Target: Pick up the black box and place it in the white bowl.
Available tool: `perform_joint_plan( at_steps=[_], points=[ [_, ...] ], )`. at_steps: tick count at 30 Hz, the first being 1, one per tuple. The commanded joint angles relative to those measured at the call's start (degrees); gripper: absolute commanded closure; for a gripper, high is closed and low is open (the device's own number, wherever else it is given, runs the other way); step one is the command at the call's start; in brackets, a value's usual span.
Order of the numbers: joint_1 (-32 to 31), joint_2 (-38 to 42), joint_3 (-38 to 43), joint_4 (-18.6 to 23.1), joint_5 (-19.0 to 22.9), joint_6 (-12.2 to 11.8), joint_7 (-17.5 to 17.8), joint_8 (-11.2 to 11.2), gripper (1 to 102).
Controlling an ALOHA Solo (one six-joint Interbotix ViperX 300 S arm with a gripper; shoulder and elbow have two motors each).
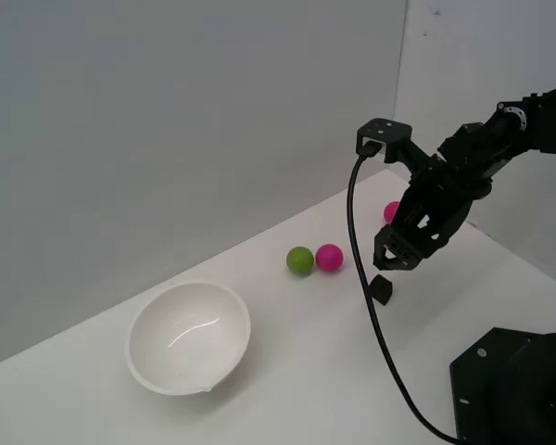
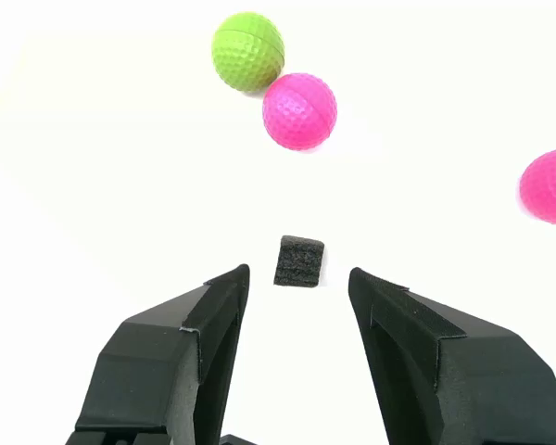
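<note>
Wrist view: black box (image 2: pixel 299 261) squarish, slightly skewed.

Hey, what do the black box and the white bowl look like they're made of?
The black box looks like foam: matte, with a grainy, porous face. The white bowl looks like glazed ceramic or glossy plastic; bright highlights streak its smooth inside, so I can't tell which.

The arm (image 1: pixel 486 148) is matte black throughout, built of blocky angular links with a silvery ring at one joint; a black bracket (image 1: pixel 383 136) with small pale screws sits on the wrist; a thin black cable (image 1: pixel 366 297) runs from it in a long loop; the gripper (image 2: pixel 296 287) has two thick, wedge-shaped black fingers (image 2: pixel 181 348) with bevelled edges; the base (image 1: pixel 514 385) is a black block dotted with pale screws.
</note>
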Motion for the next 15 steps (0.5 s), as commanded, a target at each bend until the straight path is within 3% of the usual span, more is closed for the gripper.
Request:
perform_joint_plan(
  at_steps=[1,5,15],
  points=[
    [0.53,-0.09,0.09,0.26,0.35,-1.58,0.26,0.70,44],
    [0.53,-2.11,-1.93,0.44,0.44,-2.20,0.26,0.79,36],
    [0.18,-7.65,-7.47,0.18,0.18,-2.29,-0.70,0.79,30]
  ],
)
